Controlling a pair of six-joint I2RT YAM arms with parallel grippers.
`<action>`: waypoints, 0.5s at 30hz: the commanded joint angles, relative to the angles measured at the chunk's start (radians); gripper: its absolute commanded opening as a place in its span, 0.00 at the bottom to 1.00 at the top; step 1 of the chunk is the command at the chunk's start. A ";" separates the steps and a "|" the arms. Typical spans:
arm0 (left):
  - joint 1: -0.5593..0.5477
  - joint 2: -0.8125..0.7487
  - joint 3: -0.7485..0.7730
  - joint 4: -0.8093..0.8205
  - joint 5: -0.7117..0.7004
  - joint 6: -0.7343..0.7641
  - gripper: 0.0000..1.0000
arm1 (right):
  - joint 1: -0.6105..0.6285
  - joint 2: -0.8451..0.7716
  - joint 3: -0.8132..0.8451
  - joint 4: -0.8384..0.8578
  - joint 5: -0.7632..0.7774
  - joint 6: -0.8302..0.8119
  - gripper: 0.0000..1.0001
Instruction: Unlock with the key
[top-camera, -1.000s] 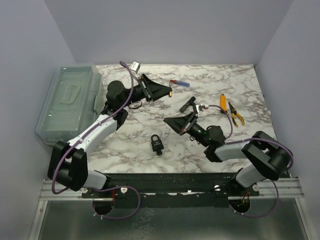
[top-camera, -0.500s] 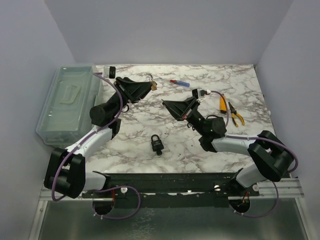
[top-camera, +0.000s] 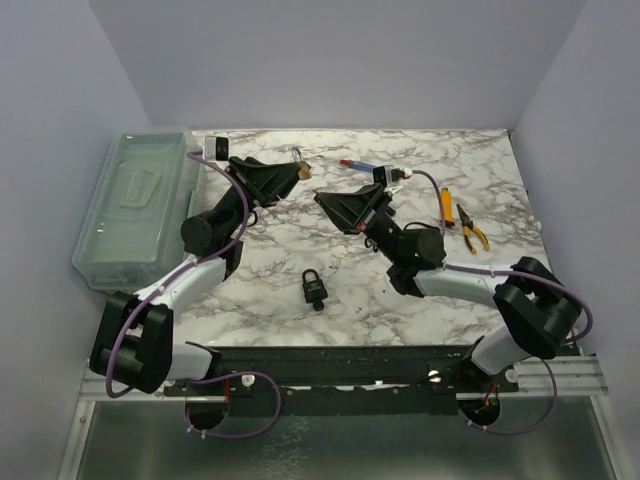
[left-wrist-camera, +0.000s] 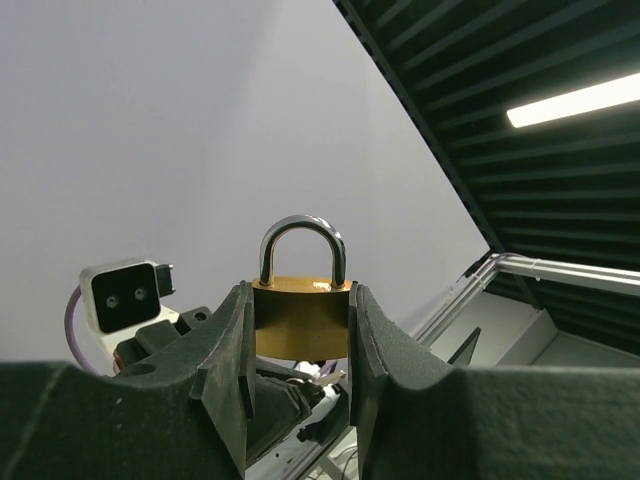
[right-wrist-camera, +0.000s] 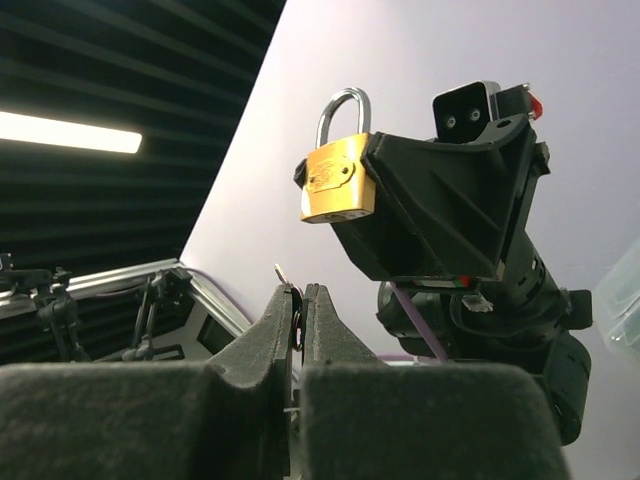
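Observation:
My left gripper (top-camera: 296, 172) is raised off the table and shut on a brass padlock (left-wrist-camera: 300, 315) with a steel shackle, held upright between its pads; the padlock also shows in the right wrist view (right-wrist-camera: 338, 175). My right gripper (top-camera: 322, 200) is raised too, pointing at the padlock from the right, a short gap away. It is shut on a small key (right-wrist-camera: 284, 276), whose silver tip sticks up between the pads just below the padlock. The key tip and the padlock do not touch.
A black padlock (top-camera: 314, 287) lies on the marble table (top-camera: 260, 280) near the front. A blue-red tool (top-camera: 358, 164) lies at the back, orange pliers (top-camera: 466, 224) at the right, and a clear plastic bin (top-camera: 135, 205) at the left.
My right gripper has risen higher above the table and swung left toward the padlock. My left gripper has raised the padlock and turned it toward the right gripper.

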 joint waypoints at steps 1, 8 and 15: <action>0.001 -0.041 -0.014 0.197 -0.045 0.030 0.00 | 0.016 0.036 0.037 0.270 -0.004 0.000 0.00; 0.001 -0.055 -0.036 0.197 -0.058 0.048 0.00 | 0.023 0.053 0.053 0.271 0.009 -0.004 0.00; 0.000 -0.068 -0.044 0.197 -0.058 0.064 0.00 | 0.024 0.078 0.071 0.270 0.018 0.003 0.00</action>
